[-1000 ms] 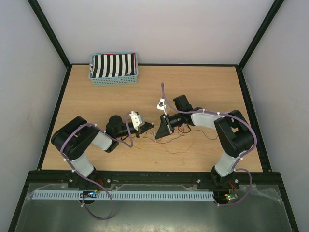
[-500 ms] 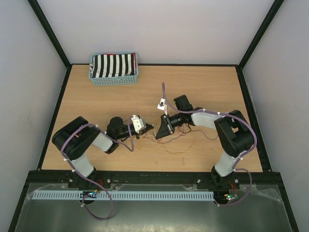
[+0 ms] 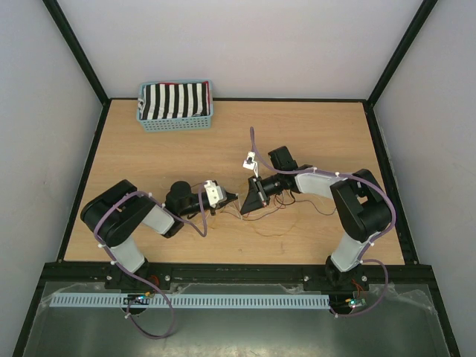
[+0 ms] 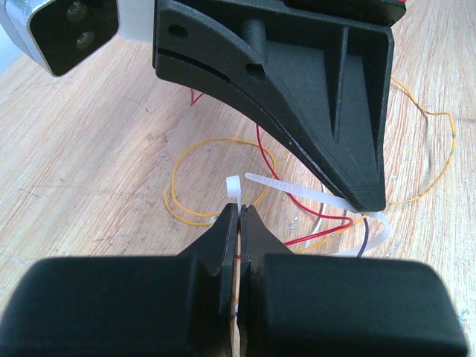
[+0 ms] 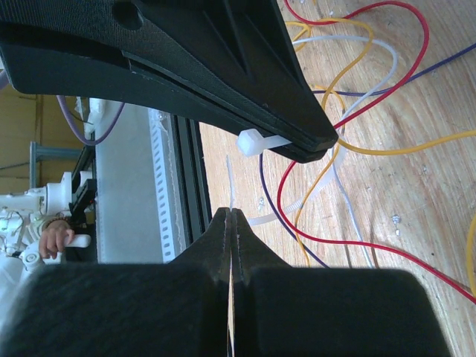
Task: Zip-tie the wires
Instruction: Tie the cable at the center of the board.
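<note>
The wires (image 3: pixel 277 217) are thin red, orange, white and dark strands lying loose on the wooden table, under and to the right of both grippers. In the left wrist view a yellow wire loop (image 4: pixel 216 152) and a red wire (image 4: pixel 316 216) lie beyond my left gripper (image 4: pixel 239 209), which is shut on the head end of a white zip tie (image 4: pixel 297 190). Its square head pokes out above the tips. My right gripper (image 5: pixel 231 214) is shut on the zip tie's thin tail (image 5: pixel 229 182). In the top view the left gripper (image 3: pixel 233 196) and right gripper (image 3: pixel 243 210) meet tip to tip.
A blue basket (image 3: pixel 175 123) holding striped black-and-white cloth stands at the table's back left. A small white part (image 3: pixel 248 160) on a lilac cable hangs above the right wrist. Black frame rails run along the table edges.
My left gripper has moved right and a little nearer, closing the gap to the right gripper. The right gripper has hardly moved. Both stay shut.
</note>
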`<action>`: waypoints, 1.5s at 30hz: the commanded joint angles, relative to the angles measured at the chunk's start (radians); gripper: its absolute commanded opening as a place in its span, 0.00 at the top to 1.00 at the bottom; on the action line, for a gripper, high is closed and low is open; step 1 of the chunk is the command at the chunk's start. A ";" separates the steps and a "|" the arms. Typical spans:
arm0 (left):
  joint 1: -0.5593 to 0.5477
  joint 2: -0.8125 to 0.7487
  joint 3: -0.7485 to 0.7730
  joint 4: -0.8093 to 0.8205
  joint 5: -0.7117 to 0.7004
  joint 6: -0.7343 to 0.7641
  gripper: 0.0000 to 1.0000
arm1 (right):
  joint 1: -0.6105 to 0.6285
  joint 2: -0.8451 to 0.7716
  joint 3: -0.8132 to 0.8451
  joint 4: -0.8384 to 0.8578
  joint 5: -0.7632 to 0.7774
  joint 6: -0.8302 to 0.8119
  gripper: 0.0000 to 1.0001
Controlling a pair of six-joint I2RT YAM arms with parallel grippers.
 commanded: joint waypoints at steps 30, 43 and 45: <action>-0.032 -0.021 -0.012 0.033 -0.003 0.039 1.00 | -0.013 0.033 0.027 -0.033 -0.021 -0.030 1.00; -0.049 -0.017 -0.013 0.033 -0.012 0.052 1.00 | -0.016 0.039 0.039 -0.034 -0.025 -0.024 1.00; -0.049 -0.017 -0.013 0.033 -0.012 0.052 1.00 | -0.015 0.037 0.034 -0.034 -0.026 -0.024 1.00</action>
